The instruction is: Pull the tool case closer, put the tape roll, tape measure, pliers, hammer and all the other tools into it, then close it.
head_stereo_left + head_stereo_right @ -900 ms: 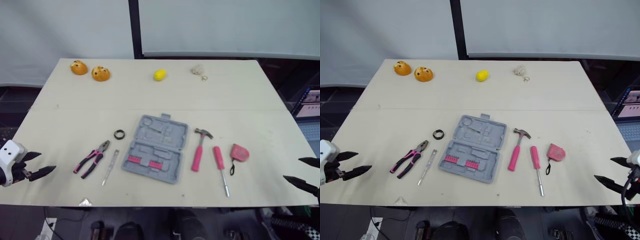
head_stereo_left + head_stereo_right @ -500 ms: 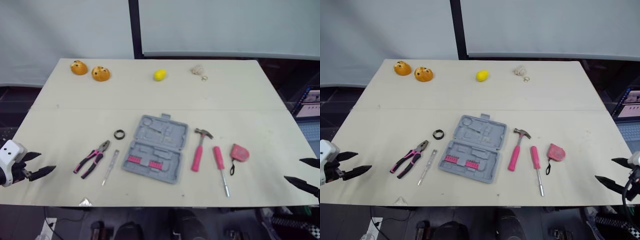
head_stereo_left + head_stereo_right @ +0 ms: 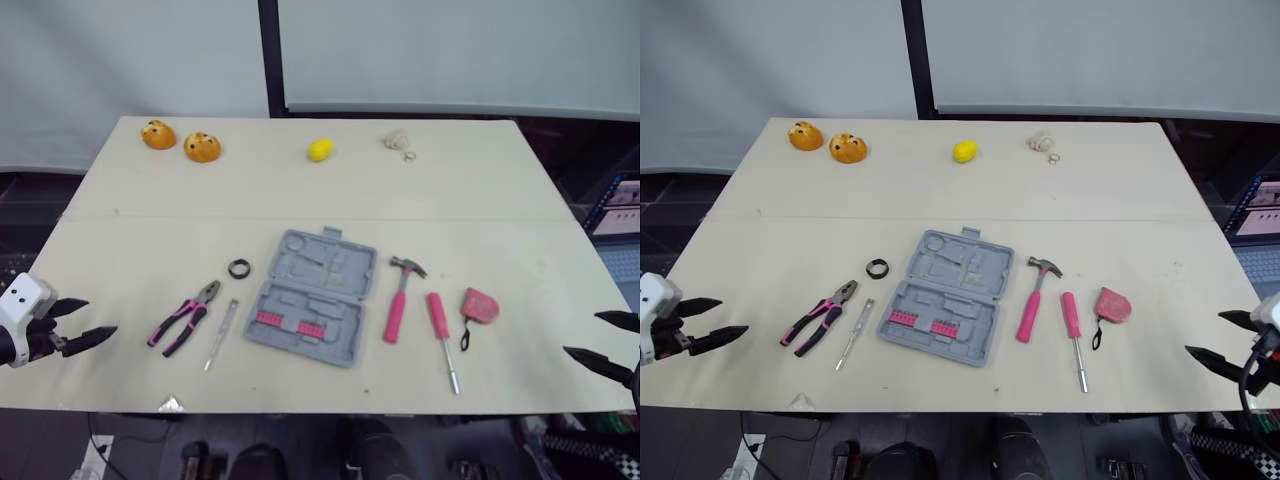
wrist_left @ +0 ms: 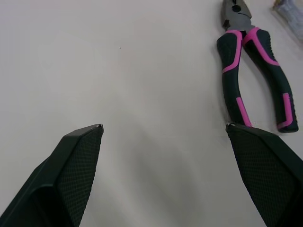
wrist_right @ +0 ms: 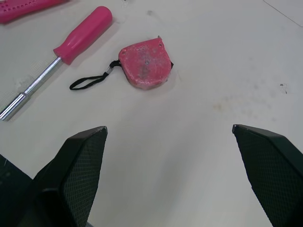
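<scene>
Lying open on the pale wooden table, the grey plastic tool case sits between pink-and-black pliers and a pink-handled hammer; left gripper and right gripper hang spread wide, empty, by the near corners.

Pale wooden counter fills mid frame. Two white panels along the top, split by a dark vertical post. Dark floor at the bottom edge. Lit screen at the right edge.
</scene>
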{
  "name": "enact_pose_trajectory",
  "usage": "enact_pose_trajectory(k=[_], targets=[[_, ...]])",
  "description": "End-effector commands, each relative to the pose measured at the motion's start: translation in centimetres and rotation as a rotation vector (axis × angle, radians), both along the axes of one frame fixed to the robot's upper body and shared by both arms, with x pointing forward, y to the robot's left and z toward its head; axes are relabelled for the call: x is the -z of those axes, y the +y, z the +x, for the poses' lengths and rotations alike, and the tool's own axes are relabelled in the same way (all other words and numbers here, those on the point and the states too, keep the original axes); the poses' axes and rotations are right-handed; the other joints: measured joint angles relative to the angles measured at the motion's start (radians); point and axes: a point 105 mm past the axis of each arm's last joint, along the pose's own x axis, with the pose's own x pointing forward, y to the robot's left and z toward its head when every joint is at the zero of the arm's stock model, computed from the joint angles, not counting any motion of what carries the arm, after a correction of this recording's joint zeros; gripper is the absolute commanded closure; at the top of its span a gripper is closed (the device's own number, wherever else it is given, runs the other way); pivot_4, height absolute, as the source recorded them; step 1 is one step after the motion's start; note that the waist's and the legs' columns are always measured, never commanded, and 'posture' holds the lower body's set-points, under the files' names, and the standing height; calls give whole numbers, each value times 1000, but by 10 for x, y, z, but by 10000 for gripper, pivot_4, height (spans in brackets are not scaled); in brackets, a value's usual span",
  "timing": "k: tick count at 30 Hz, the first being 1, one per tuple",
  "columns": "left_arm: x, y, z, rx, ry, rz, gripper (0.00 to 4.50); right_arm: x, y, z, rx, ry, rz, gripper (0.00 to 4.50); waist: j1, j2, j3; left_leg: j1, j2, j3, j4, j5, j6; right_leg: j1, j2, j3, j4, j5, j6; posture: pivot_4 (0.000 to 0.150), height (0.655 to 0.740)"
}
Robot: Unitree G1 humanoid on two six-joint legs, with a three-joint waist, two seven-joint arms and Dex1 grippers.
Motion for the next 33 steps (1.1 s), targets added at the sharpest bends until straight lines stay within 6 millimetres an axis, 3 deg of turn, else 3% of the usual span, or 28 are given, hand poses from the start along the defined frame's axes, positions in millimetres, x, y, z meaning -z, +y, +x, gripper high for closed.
enact_pose_trajectory(k=[1, 9, 16, 17, 19, 20, 21, 32, 33], targets=[[-18, -25, 12, 121, -36, -10, 343, -14, 22, 8, -57, -53, 4, 0, 1, 0, 0, 0, 0, 0, 0, 0, 0, 0, 0, 0, 0, 0, 0, 1500, 7375], [-28, -85, 52, 418, -23, 34, 343, -9, 97, 28, -225, -51, 49, 0, 9, 0, 0, -5, -3, -4, 4, 0, 0, 0, 0, -4, 0, 0, 1, 1500, 7375], [-29, -127, 84, 624, -5, 85, 343, -5, 150, 48, -342, -66, 109, 0, 24, 0, 0, -7, -6, -5, 8, 1, 0, 0, 2, -10, 0, 1, 1, 1500, 7375], [-28, -135, 87, 655, 2, 82, 2656, -2, 157, 50, -354, -59, 117, 0, 25, 0, 0, -8, -6, -5, 8, 1, 0, 0, 2, -10, 0, 1, 1, 1500, 7375], [-23, -146, 94, 695, 14, 110, 8631, 5, 168, 54, -378, -40, 125, 5473, 26, 0, 0, -9, -5, -5, 10, 1, 1, 0, 3, -12, 0, 1, 1, 1500, 7375], [-19, -151, 98, 700, 17, 135, 13239, 9, 173, 55, -390, -26, 122, 8524, 26, 0, 0, -10, -5, -5, 12, 0, 1, 0, 2, -13, 0, 1, 1, 1500, 7375], [-17, -155, 101, 704, 17, 151, 13877, 12, 176, 57, -396, -17, 116, 13314, 26, 0, 0, -11, -5, -5, 13, 0, 1, 0, 2, -13, 0, 1, 1, 1500, 7375], [0, -192, 120, 755, 2, 214, 13877, 39, 195, 79, -376, 34, 83, 13314, 25, -1, 0, -14, -5, -9, 17, 0, 2, 0, 1, -16, 1, 1, 2, 1500, 7375], [0, -194, 121, 756, 0, 220, 16466, 41, 195, 81, -372, 36, 80, 16007, 25, -1, 0, -14, -5, -9, 18, 0, 2, 0, 1, -17, 1, 1, 2, 1500, 7375]])
